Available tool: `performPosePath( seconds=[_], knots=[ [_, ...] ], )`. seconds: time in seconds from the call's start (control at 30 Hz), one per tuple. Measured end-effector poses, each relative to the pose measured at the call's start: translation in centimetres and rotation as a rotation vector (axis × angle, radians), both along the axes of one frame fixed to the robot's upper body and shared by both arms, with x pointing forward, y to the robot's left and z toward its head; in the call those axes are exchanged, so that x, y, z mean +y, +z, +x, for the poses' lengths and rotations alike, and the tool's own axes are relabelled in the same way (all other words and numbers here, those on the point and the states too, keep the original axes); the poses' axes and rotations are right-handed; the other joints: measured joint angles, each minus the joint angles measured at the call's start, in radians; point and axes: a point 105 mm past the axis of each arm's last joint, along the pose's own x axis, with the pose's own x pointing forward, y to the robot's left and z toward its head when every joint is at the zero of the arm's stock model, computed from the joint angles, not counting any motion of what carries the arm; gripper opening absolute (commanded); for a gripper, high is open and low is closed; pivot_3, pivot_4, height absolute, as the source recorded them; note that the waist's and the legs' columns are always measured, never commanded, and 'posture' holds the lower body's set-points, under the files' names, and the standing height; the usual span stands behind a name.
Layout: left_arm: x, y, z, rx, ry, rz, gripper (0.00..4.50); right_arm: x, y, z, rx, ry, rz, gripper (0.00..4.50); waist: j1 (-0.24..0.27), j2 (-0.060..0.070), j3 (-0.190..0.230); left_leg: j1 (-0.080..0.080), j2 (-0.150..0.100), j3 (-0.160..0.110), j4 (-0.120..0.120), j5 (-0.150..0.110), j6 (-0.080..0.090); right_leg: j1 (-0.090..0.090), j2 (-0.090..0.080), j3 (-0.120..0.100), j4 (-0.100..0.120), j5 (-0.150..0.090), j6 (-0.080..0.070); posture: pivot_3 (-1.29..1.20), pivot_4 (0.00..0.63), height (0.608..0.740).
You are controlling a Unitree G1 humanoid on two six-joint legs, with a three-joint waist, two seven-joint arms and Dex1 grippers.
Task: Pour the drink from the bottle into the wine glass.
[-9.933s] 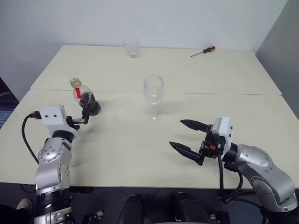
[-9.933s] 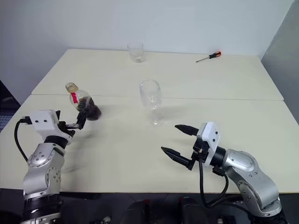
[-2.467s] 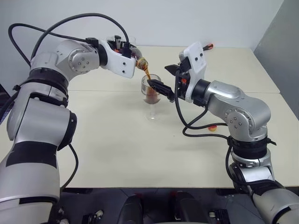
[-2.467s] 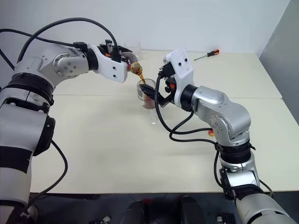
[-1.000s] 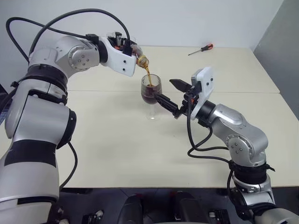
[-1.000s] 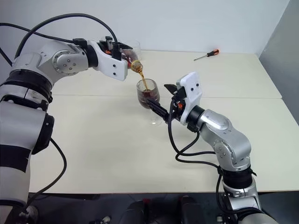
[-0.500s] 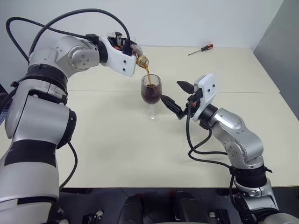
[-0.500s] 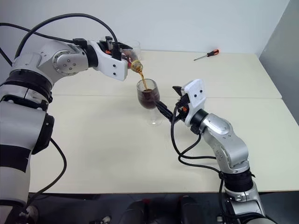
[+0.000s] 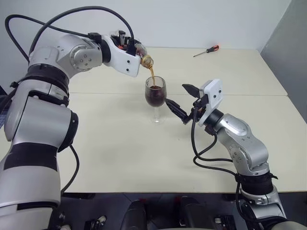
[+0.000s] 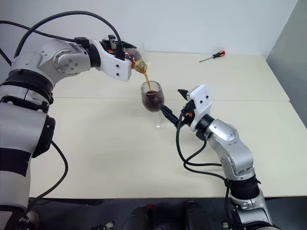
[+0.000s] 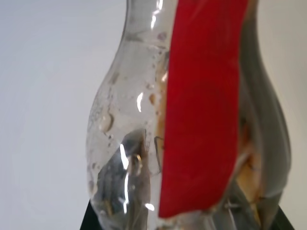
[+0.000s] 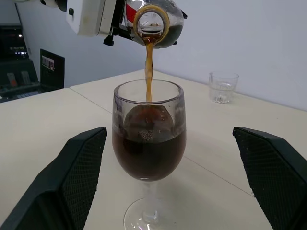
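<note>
Above the wine glass [image 12: 148,143] my left gripper [image 9: 130,49] clamps the tipped bottle [image 12: 154,21], the drink [image 12: 148,72] streaming in; my right gripper [image 9: 183,102] waits spread beside it. Overfilling or a nudged stem would spill.

Wide bare table [image 9: 110,148] in front of the wine glass [image 9: 155,98]: free passage there and along the near edge. Above the glass, blocked by the tilted bottle [image 9: 142,56] clamped in the left gripper [image 9: 130,48], with a stream of drink [image 9: 153,76] falling between them. Just right of the glass, right gripper [image 9: 181,101] spread wide, fingers apart from the bowl. Far side open except for a tumbler [image 12: 222,86] and a screwdriver [image 9: 206,51] near the back edge, well apart.
</note>
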Motion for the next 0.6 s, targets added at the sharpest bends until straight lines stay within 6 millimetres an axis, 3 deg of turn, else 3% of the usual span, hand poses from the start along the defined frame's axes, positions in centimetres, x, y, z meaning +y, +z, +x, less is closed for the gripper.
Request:
performPosePath(
  seconds=[0.2, 0.33, 0.6],
  knots=[
    [-0.1, 0.0, 0.0, 0.002, -0.001, -0.004, 1.40, 0.0, 0.0, 0.0, 0.000, 0.000, 0.000, 4.50, 0.000, 0.000, 0.000, 0.000, 0.000, 0.000, 0.000, 0.000, 0.000, 0.000, 0.000, 0.000, 0.000, 0.000, 0.000, 0.00, 0.150, 0.740],
    [-0.4, 0.2, 0.0, 0.083, -0.002, -0.123, 1.40, 0.1, 0.0, 0.0, 0.000, 0.001, 0.003, 4.50, 0.000, 0.000, 0.000, 0.000, 0.000, 0.000, 0.000, 0.000, 0.000, 0.000, 0.000, 0.000, 0.000, 0.000, 0.000, 0.00, 0.150, 0.740],
    [0.3, -2.4, 0.0, 0.271, 0.007, -0.275, 1.40, 0.1, 0.0, 0.0, 0.005, 0.001, 0.004, 4.50, -0.002, 0.000, 0.000, 0.000, 0.000, 0.000, 0.000, 0.000, 0.000, 0.000, 0.000, 0.000, 0.001, 0.000, 0.000, 0.00, 0.150, 0.740]
  ],
)
